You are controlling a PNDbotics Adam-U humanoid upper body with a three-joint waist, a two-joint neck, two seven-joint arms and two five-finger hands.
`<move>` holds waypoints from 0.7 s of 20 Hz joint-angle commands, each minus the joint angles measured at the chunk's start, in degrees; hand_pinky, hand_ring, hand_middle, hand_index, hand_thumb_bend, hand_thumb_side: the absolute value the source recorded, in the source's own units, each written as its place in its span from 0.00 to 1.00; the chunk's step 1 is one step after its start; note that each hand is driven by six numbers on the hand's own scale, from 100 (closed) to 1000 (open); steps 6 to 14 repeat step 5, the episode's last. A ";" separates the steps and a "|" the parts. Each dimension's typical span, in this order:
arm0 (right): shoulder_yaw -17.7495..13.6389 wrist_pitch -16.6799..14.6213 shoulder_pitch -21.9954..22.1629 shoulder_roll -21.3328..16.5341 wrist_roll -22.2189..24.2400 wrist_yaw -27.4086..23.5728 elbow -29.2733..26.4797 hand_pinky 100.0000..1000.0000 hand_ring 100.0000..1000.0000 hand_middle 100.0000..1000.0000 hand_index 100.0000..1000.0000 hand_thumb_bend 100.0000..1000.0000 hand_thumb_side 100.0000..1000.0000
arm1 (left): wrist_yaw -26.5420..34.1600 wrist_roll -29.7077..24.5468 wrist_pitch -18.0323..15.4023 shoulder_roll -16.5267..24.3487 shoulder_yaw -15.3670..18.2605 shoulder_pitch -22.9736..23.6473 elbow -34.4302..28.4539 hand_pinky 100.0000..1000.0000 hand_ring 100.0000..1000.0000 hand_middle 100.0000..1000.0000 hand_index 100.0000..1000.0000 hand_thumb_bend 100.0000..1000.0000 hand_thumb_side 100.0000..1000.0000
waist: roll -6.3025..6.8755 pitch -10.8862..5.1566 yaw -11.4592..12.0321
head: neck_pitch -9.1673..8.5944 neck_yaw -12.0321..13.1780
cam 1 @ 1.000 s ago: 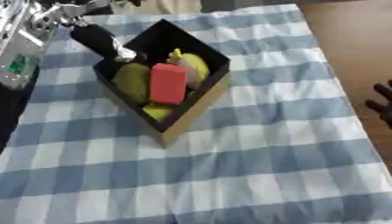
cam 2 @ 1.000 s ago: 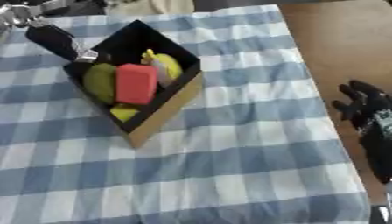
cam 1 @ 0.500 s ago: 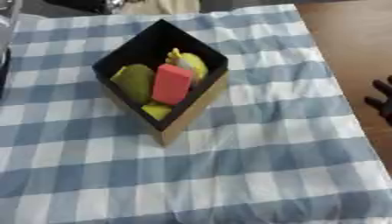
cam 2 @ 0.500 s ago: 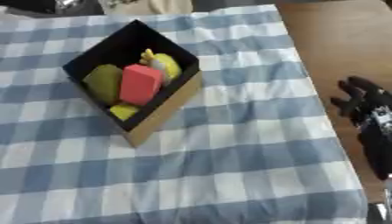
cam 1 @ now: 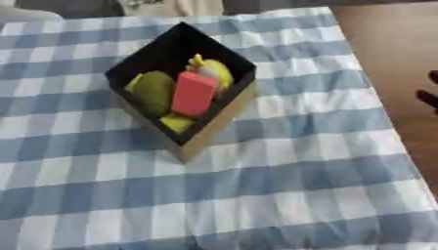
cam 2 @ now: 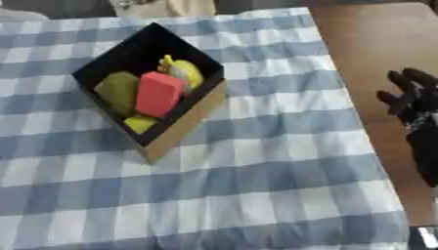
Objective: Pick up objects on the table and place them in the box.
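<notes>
A black-lined cardboard box [cam 1: 216, 128] stands corner-on upon the blue-and-white checked cloth. Inside it lie a red block [cam 1: 193, 93], an olive-green rounded fruit [cam 1: 155, 91], a yellow fruit [cam 1: 216, 71] behind the block and another yellow piece [cam 1: 177, 122] at the near corner. My right hand [cam 2: 414, 105] hangs past the cloth's right edge, fingers spread and pointing left, holding nothing. My left hand shows in neither view.
The checked cloth [cam 1: 282, 185] covers the table down to the front. Brown tabletop [cam 2: 368, 44] lies beyond the cloth's right edge. Pale shapes sit past the far edge.
My left hand, which was at the box's far-left rim a second ago, has drawn away out of view. The box and its contents stay put.
</notes>
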 commanded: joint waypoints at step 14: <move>-0.70 -6.24 -1.37 -4.02 0.45 -3.31 -1.14 0.89 1.00 0.41 0.83 0.00 0.51 | 5.57 9.73 -8.51 -1.70 3.65 6.81 -1.15 0.86 0.81 0.75 0.91 0.22 0.64 | -1.47 -1.48 0.74 | -1.23 0.98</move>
